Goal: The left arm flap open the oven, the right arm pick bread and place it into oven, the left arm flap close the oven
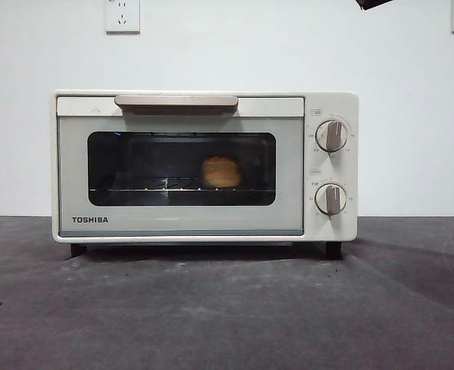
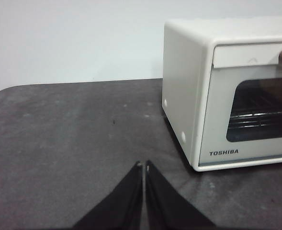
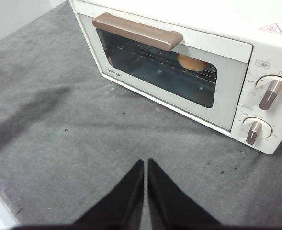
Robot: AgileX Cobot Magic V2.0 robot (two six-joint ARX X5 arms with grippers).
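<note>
On your table (image 1: 211, 308): one oven (image 1: 203, 166), shut; one bread (image 1: 221, 172) inside.
Knobs (image 1: 331, 136): two.
Tools: left tool (image 2: 143, 165) and right tool (image 3: 145, 162) both pressed together, empty.
Surface: dark grey mat.
Room: white wall, two sockets (image 1: 122, 15).

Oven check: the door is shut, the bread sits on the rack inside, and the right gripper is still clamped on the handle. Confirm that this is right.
Not quite. The oven door is shut and the bread does sit on the rack inside, but the right gripper is not on the handle. The right wrist view shows it shut, holding nothing, over the table in front of the oven.
</note>
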